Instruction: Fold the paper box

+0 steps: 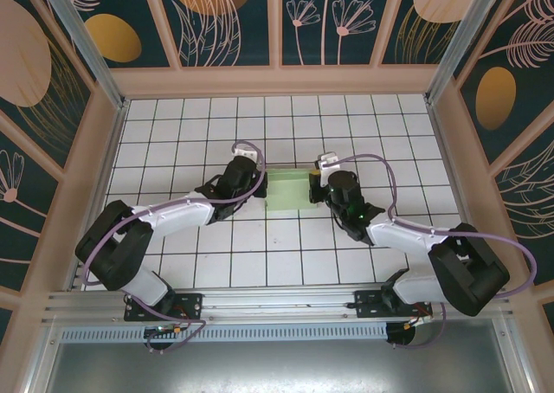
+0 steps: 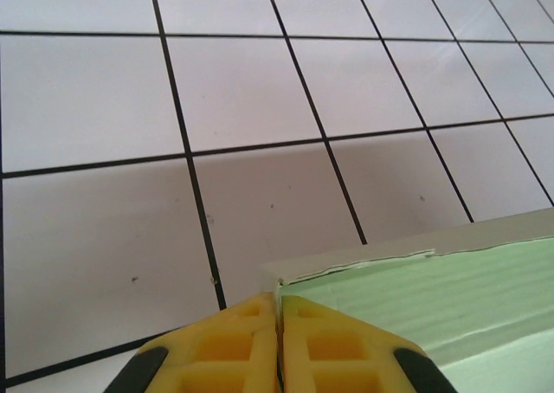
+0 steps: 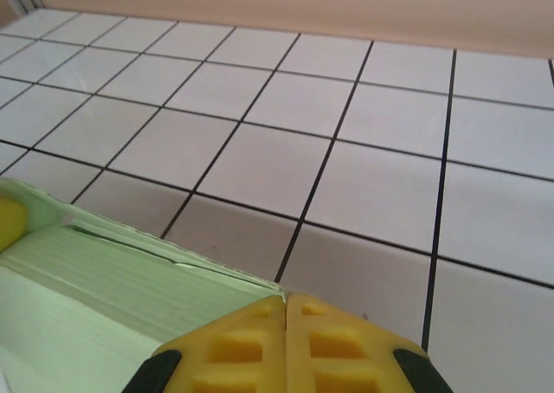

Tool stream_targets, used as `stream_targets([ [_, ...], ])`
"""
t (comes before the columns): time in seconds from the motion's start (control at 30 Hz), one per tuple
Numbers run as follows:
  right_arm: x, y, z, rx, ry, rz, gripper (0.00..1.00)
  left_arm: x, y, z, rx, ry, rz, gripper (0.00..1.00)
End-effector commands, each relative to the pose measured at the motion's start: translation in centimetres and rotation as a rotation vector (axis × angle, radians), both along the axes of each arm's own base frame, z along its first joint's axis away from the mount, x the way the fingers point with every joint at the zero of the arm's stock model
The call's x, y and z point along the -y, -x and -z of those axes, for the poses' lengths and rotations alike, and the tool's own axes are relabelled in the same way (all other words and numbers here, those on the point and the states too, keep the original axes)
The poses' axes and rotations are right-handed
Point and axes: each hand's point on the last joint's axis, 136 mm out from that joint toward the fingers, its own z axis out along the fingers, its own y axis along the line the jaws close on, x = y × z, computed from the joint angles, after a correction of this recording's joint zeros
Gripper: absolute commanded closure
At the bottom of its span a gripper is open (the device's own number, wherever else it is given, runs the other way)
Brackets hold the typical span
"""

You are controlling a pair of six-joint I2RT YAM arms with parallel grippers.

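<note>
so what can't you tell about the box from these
top external: both ends of the paper box, under the left gripper and right gripper.
left wrist: whether the shut jaws pinch card; the fingers hide it.
right wrist: same; box cut off by the left and bottom edges.

- Table (image 1: 286, 263): white top, ruled by thin black lines into square tiles.
- Wall panels (image 1: 229, 21): dark teal, printed with pale flower and leaf outlines and with orange and peach ovals.
- Border (image 1: 277, 80): peach-coloured bars around the table and between the panels.
- Posts (image 1: 82, 38): metal profiles, one at each far corner, both leaning outward.
- Rail (image 1: 277, 299): aluminium, along the near table edge.
- Slotted strip (image 1: 286, 332): just beside the rail, on its near side.
- Grey sheet (image 1: 277, 367): nearest the camera.
</note>
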Motion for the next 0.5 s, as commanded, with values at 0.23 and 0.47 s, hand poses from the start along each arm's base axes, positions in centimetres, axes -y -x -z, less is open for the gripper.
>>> stream_targets([
  [0.23, -2.1, -0.9, -3.7, 0.223, -0.066, -0.044, 0.97, 1.7, -2.2, -3.1, 0.212, 0.011, 0.0, 0.91],
  [0.47, -1.8, -2.2, -2.2, 0.239, -0.059, -0.011, 0.97, 2.3, -3.3, -2.7, 0.238, -0.012, -0.009, 0.91],
])
